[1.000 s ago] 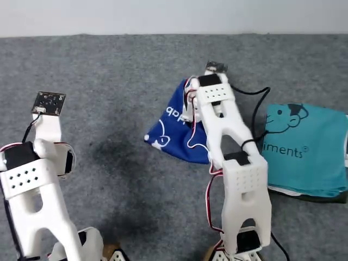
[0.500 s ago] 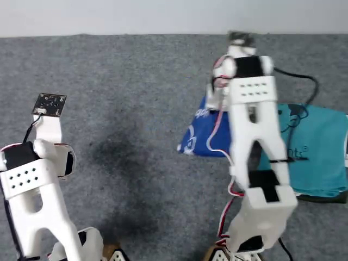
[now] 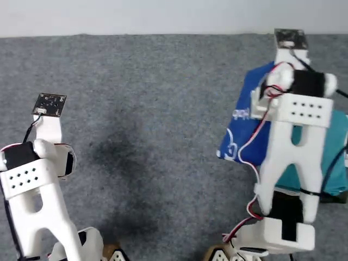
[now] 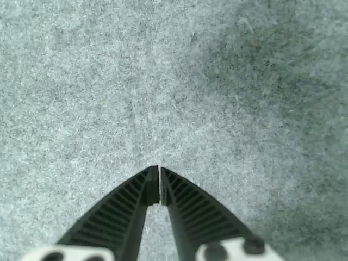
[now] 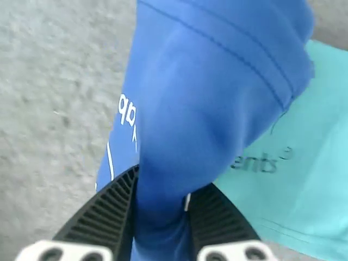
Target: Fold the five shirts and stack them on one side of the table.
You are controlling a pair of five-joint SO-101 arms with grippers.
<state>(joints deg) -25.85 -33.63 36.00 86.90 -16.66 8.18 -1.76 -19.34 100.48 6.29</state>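
A blue shirt [image 3: 243, 128] with white print hangs bunched from my right gripper [image 5: 161, 190], which is shut on its cloth [image 5: 201, 114] and holds it lifted at the table's right side. Under and beside it lies a folded teal shirt [image 5: 296, 174], partly covered by the right arm in the high view, where its edge [image 3: 340, 163] shows on top of a darker layer. My left gripper [image 4: 160, 186] is shut on nothing above bare grey carpet; its arm [image 3: 32, 179] stands at the near left.
Grey carpet [image 3: 141, 109] covers the table, with wide free room in the middle and left. A pale wall strip [image 3: 163, 16] runs along the far edge. Cables [image 3: 255, 136] hang along the right arm.
My right arm has swung to the right and farther back, carrying the blue shirt from the table's middle over the teal shirt. The left arm has kept still.
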